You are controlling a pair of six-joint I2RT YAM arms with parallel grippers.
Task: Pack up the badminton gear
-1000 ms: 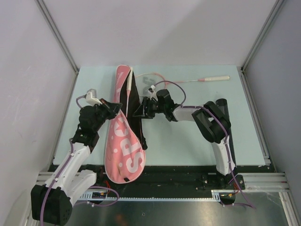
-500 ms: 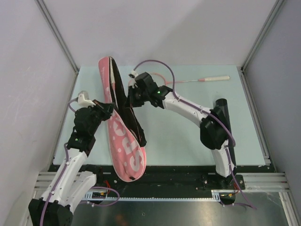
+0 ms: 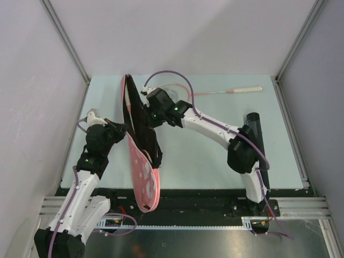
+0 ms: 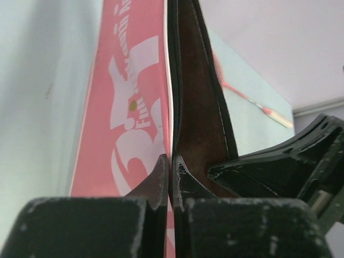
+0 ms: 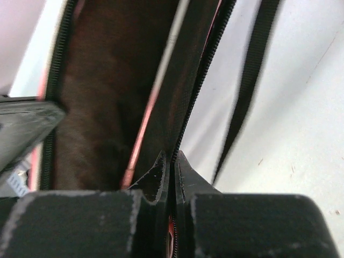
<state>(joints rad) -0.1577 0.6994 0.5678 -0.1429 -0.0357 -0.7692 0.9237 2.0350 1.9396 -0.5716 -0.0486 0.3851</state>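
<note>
Now, your left gripper [image 4: 169, 171] is pinched shut on one rim of the pink bag [image 3: 144, 180], which stands on edge between the arms. Your right gripper [image 5: 173, 167] is clamped on the opposite zipper rim, so the dark mouth gapes between them. Inside you see only a thin pink-and-white shaft [image 5: 153, 91], the rest hidden. A racket [image 3: 228, 92] lies on the table [image 3: 204, 161] behind, its head largely covered by the right arm.
</note>
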